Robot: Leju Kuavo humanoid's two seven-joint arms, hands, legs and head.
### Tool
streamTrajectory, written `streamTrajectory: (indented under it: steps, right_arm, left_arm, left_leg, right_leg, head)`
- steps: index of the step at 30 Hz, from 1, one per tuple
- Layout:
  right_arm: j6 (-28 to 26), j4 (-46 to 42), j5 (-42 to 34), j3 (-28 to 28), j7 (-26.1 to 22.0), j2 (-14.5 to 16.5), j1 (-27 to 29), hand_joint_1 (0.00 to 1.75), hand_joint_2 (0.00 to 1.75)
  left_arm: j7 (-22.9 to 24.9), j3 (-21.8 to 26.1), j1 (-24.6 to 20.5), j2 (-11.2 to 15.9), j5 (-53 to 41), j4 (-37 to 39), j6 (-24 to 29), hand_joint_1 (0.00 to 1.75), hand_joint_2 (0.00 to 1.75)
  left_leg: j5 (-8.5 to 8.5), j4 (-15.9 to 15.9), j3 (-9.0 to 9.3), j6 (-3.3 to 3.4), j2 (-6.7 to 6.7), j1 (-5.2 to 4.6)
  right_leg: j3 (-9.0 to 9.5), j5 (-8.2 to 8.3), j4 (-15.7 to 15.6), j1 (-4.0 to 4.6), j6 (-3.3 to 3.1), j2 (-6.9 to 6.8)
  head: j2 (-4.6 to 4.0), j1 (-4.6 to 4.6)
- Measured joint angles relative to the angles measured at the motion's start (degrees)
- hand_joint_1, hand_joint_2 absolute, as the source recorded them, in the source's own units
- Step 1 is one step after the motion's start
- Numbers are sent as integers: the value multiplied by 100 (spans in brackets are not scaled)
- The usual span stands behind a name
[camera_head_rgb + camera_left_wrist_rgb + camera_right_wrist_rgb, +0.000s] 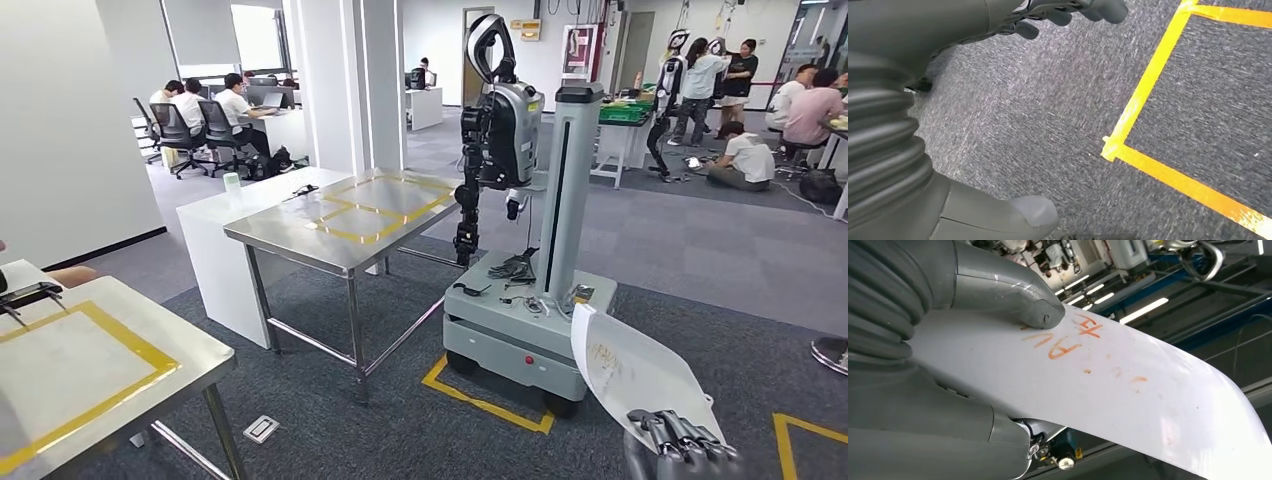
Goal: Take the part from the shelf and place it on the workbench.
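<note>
The part, a curved white panel, is already off the shelf and sits at 5 o'clock in the head view, clamped in the right hand; the wrist camera shows the thumb pressed on its upper face and the fingers under it. Step in hand, as I judge it: carry phase, placement not yet done. Orange marker on the panel reads roughly "PU" plus a second character I cannot make out; no brand visible. Left hand hangs over grey carpet and yellow floor tape, holding nothing, fingers loosely apart. Steel tabletop with yellow tape outline lies at 11 o'clock; a second taped tabletop at 8 o'clock. Next move calls for turning left and walking to a tabletop, clearing the wheeled robot base at 4 o'clock.
</note>
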Motion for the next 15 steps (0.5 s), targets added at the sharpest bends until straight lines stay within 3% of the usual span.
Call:
streamTrajectory:
  steps: [1,2,4,5,7,9,11,13,15]
  right_arm:
    - [1,0,-2,0,-1,0,6,175,175]
    - [1,0,-5,0,-1,0,9,175,175]
    - [0,0,-18,0,-2,-1,10,175,175]
    - [-2,0,-27,0,-4,-4,9,175,175]
    - [-6,0,-37,0,-22,-13,3,175,175]
    - [-7,-2,-45,0,-38,-17,-12,175,175]
    - [-12,-8,-52,1,-48,-25,-28,175,175]
    - [-16,-8,-55,2,-55,-49,-23,175,175]
    - [-15,-2,-56,3,-62,-68,-2,175,175]
  left_arm:
    - [1,0,7,0,1,0,0,0,175]
    - [2,1,15,2,2,0,0,0,175]
    - [2,1,21,7,5,-1,0,0,175]
    - [2,1,17,9,12,-1,-1,0,175]
    - [4,2,9,11,40,-2,-2,0,175]
    - [9,7,14,10,76,-2,-2,0,175]
    - [17,11,17,13,101,-4,-2,0,175]
    - [19,12,-1,20,109,-8,0,0,175]
    - [19,13,-7,22,109,-10,1,0,175]
  left_leg:
    - [70,80,-91,-8,11,4]
    - [256,-69,-67,-10,34,6]
    - [727,-797,223,17,210,-11]
    - [867,-1127,376,54,313,-31]
    - [891,-1389,505,138,408,-71]
    - [862,-1419,527,216,299,-70]
    - [845,-1465,587,282,181,-39]
    - [812,-1490,640,335,58,-15]
    - [767,-1484,672,353,-77,-13]
  right_leg:
    - [44,-39,0,0,3,-59]
    - [101,-82,1,-1,10,-118]
    - [226,-182,2,6,42,-235]
    - [273,-236,9,20,72,-286]
    - [326,-311,5,54,139,-382]
    - [387,-357,-21,57,207,-451]
    - [366,-471,144,31,267,-271]
    - [11,-741,803,4,307,-2]
    - [-515,-926,1550,-7,329,68]
  head:
    - [0,0]
    - [0,1]
    - [0,0]
    - [0,-1]
    - [0,1]
    - [0,5]
    - [0,5]
    - [0,11]
    - [0,15]
